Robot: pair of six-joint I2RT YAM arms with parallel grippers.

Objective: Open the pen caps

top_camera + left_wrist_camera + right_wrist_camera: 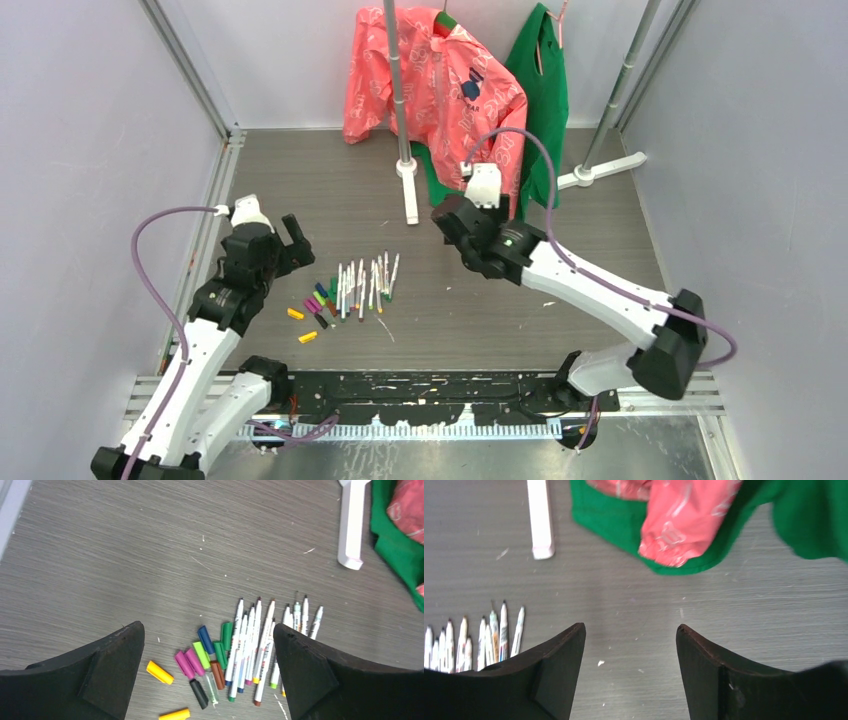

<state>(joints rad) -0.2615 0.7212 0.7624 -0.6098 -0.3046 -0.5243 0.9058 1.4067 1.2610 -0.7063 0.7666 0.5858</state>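
the left gripper [207,627] is open wide and holds nothing. the right gripper [630,628] is open wide too, with nothing in it. both hang over the grey table [600,220]. at the far side a pink coat [440,80] and a green cloth [545,100] hang down. the pens [255,650] lie side by side in a row near the middle of the table, tips bare. the caps [200,655] are off and lie loose just left of the pens. a yellow cap [160,672] lies a bit apart from the rest.
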